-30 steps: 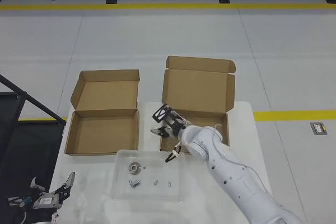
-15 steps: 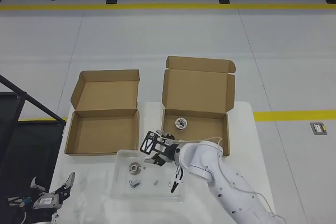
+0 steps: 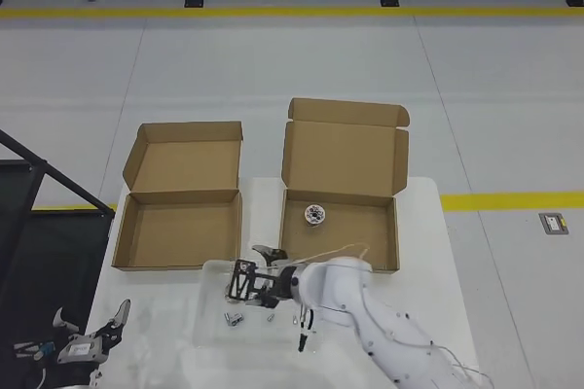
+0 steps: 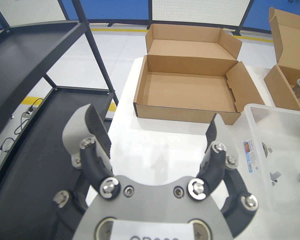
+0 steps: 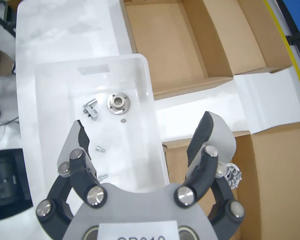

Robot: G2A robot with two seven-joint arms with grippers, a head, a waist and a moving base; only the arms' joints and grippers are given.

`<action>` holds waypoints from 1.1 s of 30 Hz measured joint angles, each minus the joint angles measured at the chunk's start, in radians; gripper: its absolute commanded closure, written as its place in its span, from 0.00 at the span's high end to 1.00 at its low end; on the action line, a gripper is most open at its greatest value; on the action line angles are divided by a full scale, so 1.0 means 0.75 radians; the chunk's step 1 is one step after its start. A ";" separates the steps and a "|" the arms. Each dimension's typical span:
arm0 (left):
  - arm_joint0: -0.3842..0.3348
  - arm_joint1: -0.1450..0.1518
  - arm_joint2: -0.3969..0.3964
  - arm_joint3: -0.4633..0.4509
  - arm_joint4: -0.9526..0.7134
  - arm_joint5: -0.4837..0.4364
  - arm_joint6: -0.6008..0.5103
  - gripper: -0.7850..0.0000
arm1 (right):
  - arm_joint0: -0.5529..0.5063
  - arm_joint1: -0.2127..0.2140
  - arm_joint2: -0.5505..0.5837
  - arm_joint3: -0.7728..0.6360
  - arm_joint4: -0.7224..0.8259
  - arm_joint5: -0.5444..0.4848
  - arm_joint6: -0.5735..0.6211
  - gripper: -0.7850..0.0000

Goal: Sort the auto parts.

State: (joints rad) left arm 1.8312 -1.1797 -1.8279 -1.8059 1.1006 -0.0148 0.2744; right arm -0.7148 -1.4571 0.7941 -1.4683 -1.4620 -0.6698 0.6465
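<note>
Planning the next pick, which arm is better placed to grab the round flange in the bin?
Right, likely: right gripper hangs open over the bin near the flange; left gripper sits beside the table edge.

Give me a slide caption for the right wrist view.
Open right tool above the clear bin, whose loose parts include a round flange, bracket and bolt; empty cardboard box beside.

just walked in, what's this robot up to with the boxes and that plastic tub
The robot is sorting metal auto parts out of a clear plastic bin into open brown cardboard boxes. Its right gripper hangs open above the bin, holding nothing. A round metal flange, an L-shaped metal bracket and small bolts lie in the bin. One round silver perforated part lies in the right-hand box; the left-hand box sits beside it. The left gripper is open by a black shelf rack.
</note>
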 measured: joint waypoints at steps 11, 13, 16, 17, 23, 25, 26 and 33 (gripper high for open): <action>0.000 0.000 0.000 0.000 0.000 0.000 0.000 1.00 | 0.112 -0.059 -0.181 0.212 0.051 -0.106 0.233 1.00; 0.000 0.000 0.000 0.000 0.000 0.000 0.000 1.00 | 0.111 -0.059 -0.179 0.208 0.051 -0.105 0.227 1.00; 0.000 0.000 0.000 0.000 0.000 0.000 0.000 1.00 | 0.111 -0.058 -0.179 0.207 0.051 -0.105 0.225 1.00; 0.000 0.000 0.000 0.000 0.000 0.000 0.000 1.00 | 0.111 -0.058 -0.179 0.207 0.051 -0.105 0.225 1.00; 0.000 0.000 0.000 0.000 0.000 0.000 0.000 1.00 | 0.089 -0.059 -0.216 0.212 -0.029 -0.109 0.192 0.85; 0.000 0.000 0.000 0.000 0.000 0.000 0.000 1.00 | 0.096 -0.064 -0.235 0.240 -0.049 -0.121 0.210 0.77; 0.000 0.000 0.000 0.000 0.000 0.000 0.000 1.00 | 0.100 -0.068 -0.244 0.257 -0.052 -0.124 0.227 0.77; 0.000 0.000 0.000 0.000 0.000 0.000 0.000 1.00 | 0.156 -0.110 -0.301 0.397 -0.014 -0.136 0.294 0.71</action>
State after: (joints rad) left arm 1.8312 -1.1797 -1.8279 -1.8059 1.1006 -0.0148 0.2744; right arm -0.5980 -1.5399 0.5684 -1.1707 -1.4724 -0.7720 0.8670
